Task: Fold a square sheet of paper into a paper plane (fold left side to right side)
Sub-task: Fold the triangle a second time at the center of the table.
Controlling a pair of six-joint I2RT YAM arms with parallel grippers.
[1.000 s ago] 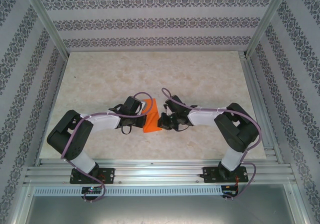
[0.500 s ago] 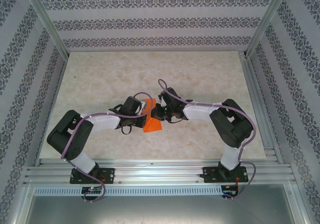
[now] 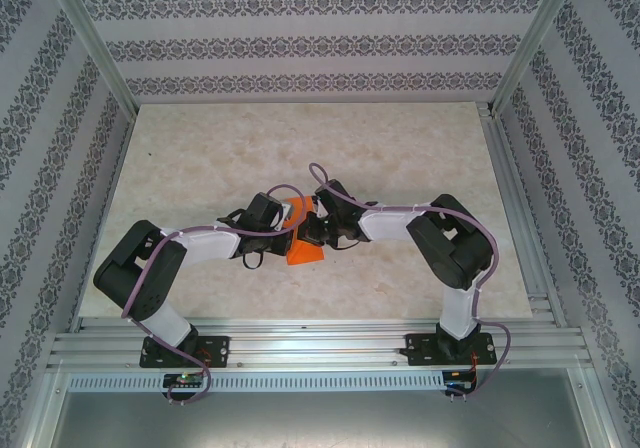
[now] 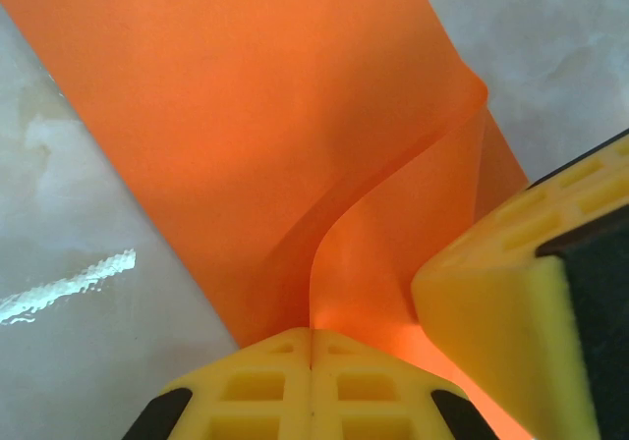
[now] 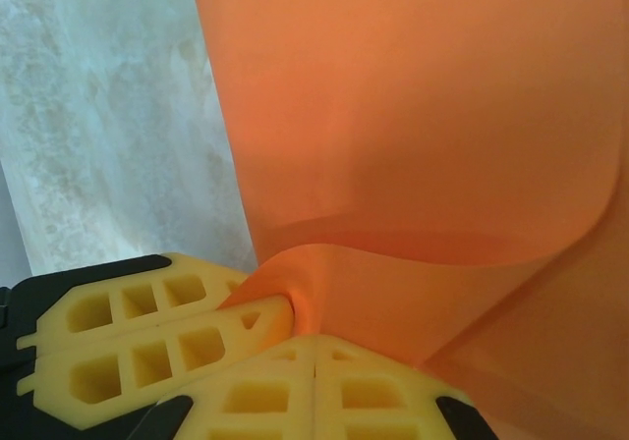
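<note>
The square sheet of paper [image 3: 304,251] is bright orange and lies at mid-table between both arms, bent up into a loose curl. My left gripper [image 3: 288,218] holds its left part. In the left wrist view the left gripper [image 4: 312,334] is shut, with a raised paper [image 4: 246,116] edge running into the seam of its fingers. The right gripper's yellow finger [image 4: 491,312] presses in from the right. My right gripper [image 3: 313,230] meets it from the right, and the right gripper [image 5: 314,340] is shut on the curled paper [image 5: 413,116]. The left gripper's fingers [image 5: 147,342] lie right beside it.
The beige marbled table [image 3: 400,158] stretches around the arms. Patterned walls and aluminium frame posts [image 3: 92,43] close in the back and sides. A metal rail [image 3: 320,343] carries both arm bases at the near edge.
My right arm has swung left, bringing its gripper up against the left gripper. The paper has bunched between them and shows less flat area. The left arm has stayed put.
</note>
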